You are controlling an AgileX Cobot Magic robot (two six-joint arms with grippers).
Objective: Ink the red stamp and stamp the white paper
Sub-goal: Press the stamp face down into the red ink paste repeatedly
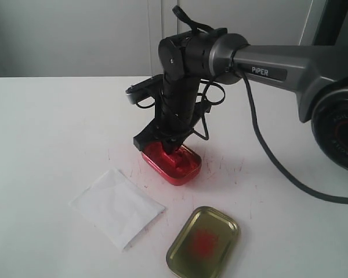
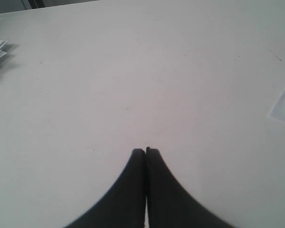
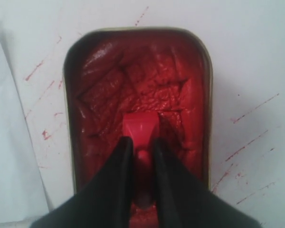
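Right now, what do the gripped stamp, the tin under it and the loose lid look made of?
Red stamp: smooth, faintly glossy, probably plastic. Red tin: shiny thin wall, likely lacquered metal; the paste inside looks soft and creased. Lid: gold-toned, reflective, likely metal, red-smeared.

Exterior camera looks down over the table [image 1: 46,116]; my right wrist camera hangs close above the tin [image 1: 174,175] both see, left skims low
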